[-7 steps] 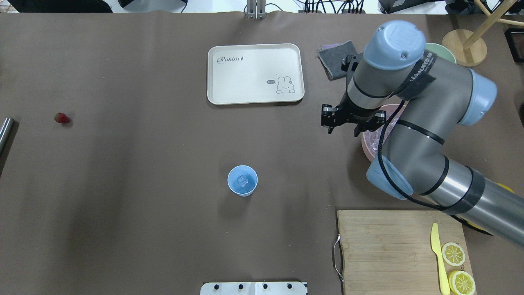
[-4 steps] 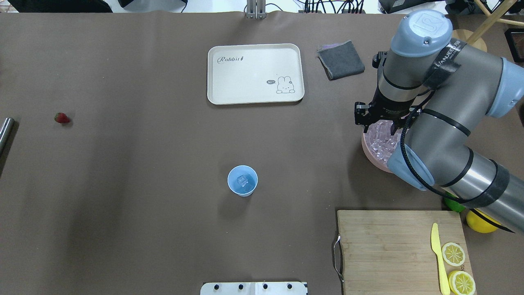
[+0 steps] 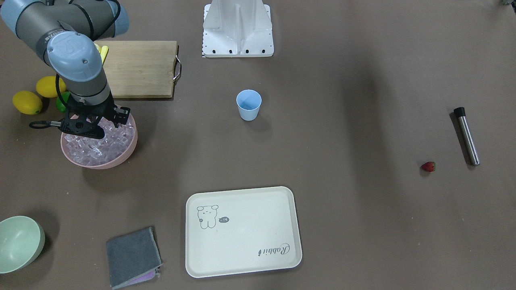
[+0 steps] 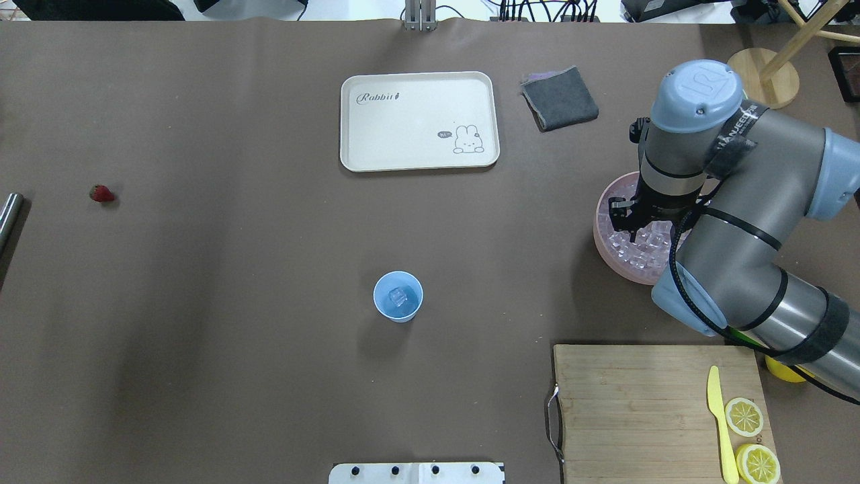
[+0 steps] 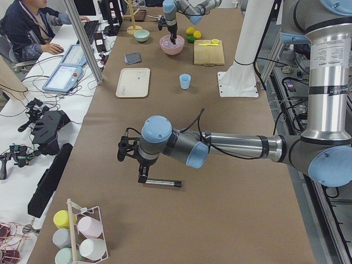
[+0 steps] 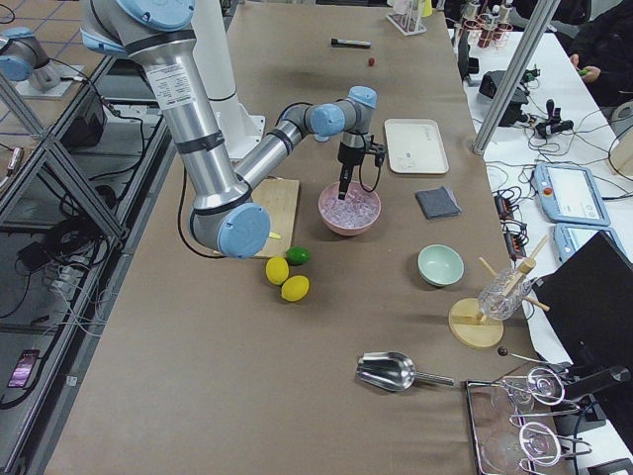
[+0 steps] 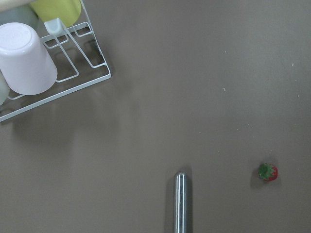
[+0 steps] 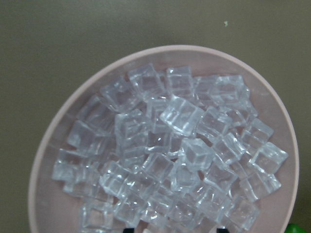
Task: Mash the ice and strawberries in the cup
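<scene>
Right arm bent over the bowl (image 4: 608,259), wrist pointing straight down.
Right claw (image 4: 626,225) seems open, tips at the ice (image 8: 180,114), gripping nothing; left claw (image 5: 132,162) unclear.

Got the cup (image 4: 398,296) mid-table with one ice cube (image 4: 399,295) in it. Farther back, the tray (image 4: 420,121), folded cloth (image 4: 559,99) just right of it. Over on the right — bowl (image 4: 605,254) heaped with ice (image 8: 170,155), cutting board (image 4: 638,403) nearer the robot. Way off left, the strawberry (image 4: 101,193) near a metal rod (image 3: 467,137).

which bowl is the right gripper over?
The pink bowl, heaped with ice. The pale green bowl sits empty, well apart from it.
</scene>
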Tool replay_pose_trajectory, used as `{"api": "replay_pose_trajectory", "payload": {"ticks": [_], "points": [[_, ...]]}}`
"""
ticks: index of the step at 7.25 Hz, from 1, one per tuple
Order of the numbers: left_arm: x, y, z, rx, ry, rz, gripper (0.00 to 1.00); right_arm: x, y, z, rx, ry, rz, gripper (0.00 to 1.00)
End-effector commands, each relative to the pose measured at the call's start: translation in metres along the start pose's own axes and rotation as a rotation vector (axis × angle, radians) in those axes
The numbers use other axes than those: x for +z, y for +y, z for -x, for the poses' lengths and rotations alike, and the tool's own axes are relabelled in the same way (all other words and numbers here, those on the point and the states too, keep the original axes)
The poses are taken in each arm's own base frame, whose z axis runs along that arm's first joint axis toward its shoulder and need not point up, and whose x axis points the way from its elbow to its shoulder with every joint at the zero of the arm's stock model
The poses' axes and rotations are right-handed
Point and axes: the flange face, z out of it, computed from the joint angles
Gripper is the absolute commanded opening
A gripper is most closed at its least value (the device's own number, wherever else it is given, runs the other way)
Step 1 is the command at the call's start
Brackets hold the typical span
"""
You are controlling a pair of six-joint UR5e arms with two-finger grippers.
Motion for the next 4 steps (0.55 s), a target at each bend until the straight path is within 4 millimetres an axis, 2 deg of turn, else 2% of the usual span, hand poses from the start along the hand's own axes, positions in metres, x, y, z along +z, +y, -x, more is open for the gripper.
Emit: {"api": "replay_pose_trajectory", "payload": {"ticks": [1, 3, 4], "points": [[-0.001, -0.001, -0.002, 0.005, 0.000, -0.005, 0.98, 0.021, 0.008, -0.012, -0.008, 0.047, 0.005, 0.64], [-0.002, -0.002, -0.002, 0.006, 0.000, -0.007, 0.98, 0.039, 0.018, -0.021, -0.013, 0.074, 0.023, 0.61], [-0.006, -0.004, -0.007, 0.013, 0.002, -0.014, 0.98, 0.037, 0.020, -0.020, -0.014, 0.073, 0.019, 0.60]]}}
